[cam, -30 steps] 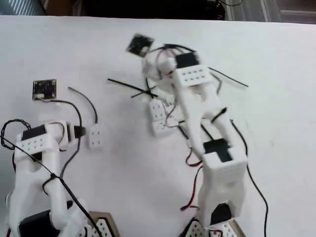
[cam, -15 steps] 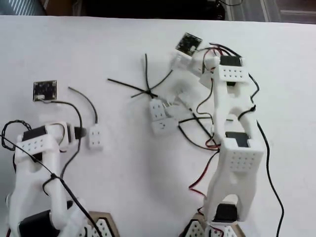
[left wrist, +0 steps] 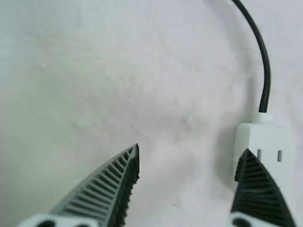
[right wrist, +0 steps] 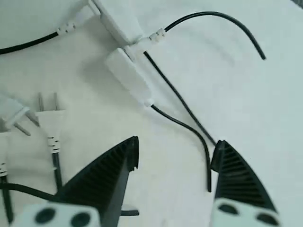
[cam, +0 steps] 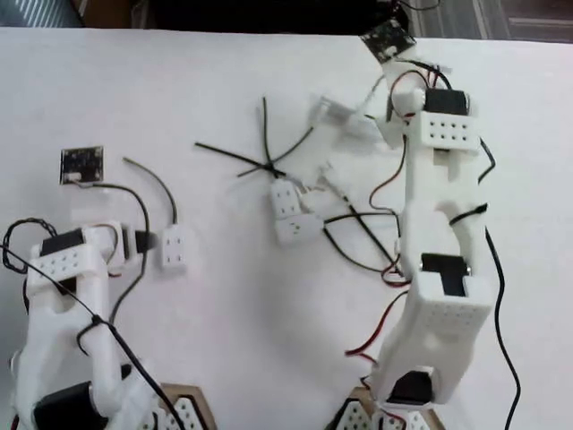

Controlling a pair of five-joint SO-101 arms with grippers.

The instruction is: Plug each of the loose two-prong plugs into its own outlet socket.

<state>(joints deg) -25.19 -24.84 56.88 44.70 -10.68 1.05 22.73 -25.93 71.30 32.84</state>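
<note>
Paired sockets (cam: 288,210) lie mid-way across the tabletop (cam: 224,340) in the high view, a single socket (cam: 174,246) by the left arm (cam: 63,269); left wrist view: left gripper (left wrist: 189,156) gapes empty beside that socket; right wrist view: right gripper (right wrist: 177,144) gapes empty near three loose plugs (right wrist: 49,120).

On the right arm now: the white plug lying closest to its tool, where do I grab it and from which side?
Grip the white plug by its blocky body, between the prongs and the ribbed collar of its cord. It lies flat on the table, so I'd come down from above with the open right tool across its two long sides, leaving the prongs free.
</note>
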